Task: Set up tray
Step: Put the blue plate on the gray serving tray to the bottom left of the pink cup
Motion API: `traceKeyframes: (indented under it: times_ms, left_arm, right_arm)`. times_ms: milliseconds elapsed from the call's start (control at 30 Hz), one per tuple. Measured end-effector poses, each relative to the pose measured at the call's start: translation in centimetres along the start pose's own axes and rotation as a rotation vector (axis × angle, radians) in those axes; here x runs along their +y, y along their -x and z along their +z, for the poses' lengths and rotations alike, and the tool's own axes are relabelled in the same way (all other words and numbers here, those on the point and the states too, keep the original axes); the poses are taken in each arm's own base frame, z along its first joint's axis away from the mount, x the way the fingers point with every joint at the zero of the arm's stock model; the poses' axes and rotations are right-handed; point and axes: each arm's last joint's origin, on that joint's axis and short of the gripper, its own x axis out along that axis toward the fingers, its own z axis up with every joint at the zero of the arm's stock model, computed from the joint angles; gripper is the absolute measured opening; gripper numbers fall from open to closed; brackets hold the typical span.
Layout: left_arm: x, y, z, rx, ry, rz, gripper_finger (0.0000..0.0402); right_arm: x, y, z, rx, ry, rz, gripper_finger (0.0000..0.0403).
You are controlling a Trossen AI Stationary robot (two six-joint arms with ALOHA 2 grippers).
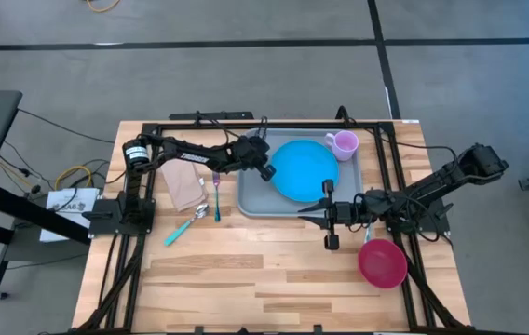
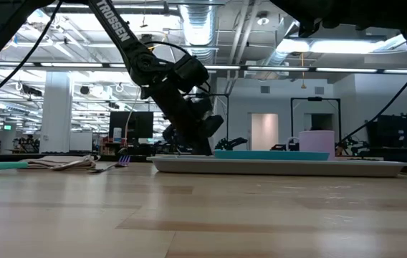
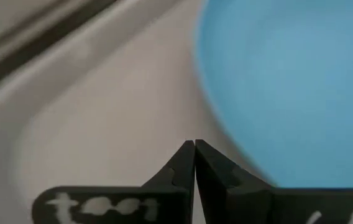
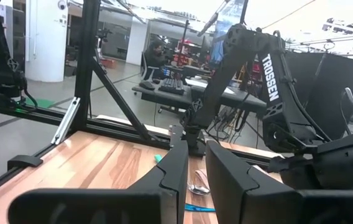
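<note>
The grey-blue tray [image 1: 255,200] lies flat on the far middle of the wooden table. On it sit a round bright-blue plate [image 1: 304,169] and a lilac mug [image 1: 343,143], the mug in the tray's far right corner. My left gripper [image 1: 268,173] is shut and points down over the tray's left part, just beside the plate's left edge. In the left wrist view its tips [image 3: 194,144] stand over the tray floor [image 3: 102,124] next to the plate [image 3: 288,74]. My right gripper [image 1: 309,212] is level at the tray's near edge, pointing toward the table's left, narrowly open [image 4: 196,155] and holding nothing. My left gripper comes from above with shut fingertips right over the tray floor [image 3: 164,118], close to the plate's rim. Whether the tips touch the tray I cannot tell.
A magenta bowl [image 1: 382,262] stands on the table near the right arm's base. Left of the tray lie a brown napkin [image 1: 185,184], a purple fork [image 1: 216,194] and a spoon with a teal handle [image 1: 183,228]. Bare wood spreads across the near half of the table.
</note>
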Motion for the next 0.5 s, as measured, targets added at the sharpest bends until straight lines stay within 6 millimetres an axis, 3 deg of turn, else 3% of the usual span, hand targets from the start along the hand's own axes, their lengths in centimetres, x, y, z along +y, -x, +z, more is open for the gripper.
traceKeyframes:
  times_ms: [233,367,500]
  left_arm:
    - [-1.2,-2.7,-0.6,0.032,0.003,-0.018,0.0]
    - [-2.4,-2.9,-0.3,0.034,-0.035,0.052,0.0]
    - [-3.3,-2.8,0.5,0.027,-0.063,0.011,0.0]
  right_arm:
    - [0.0,0.0,0.0,0.0,0.0,0.0,0.0052]
    - [0.0,0.0,-0.1,0.006,0.002,0.002,0.0052]
    - [0.1,0.0,-0.2,0.021,0.018,0.006,0.0052]
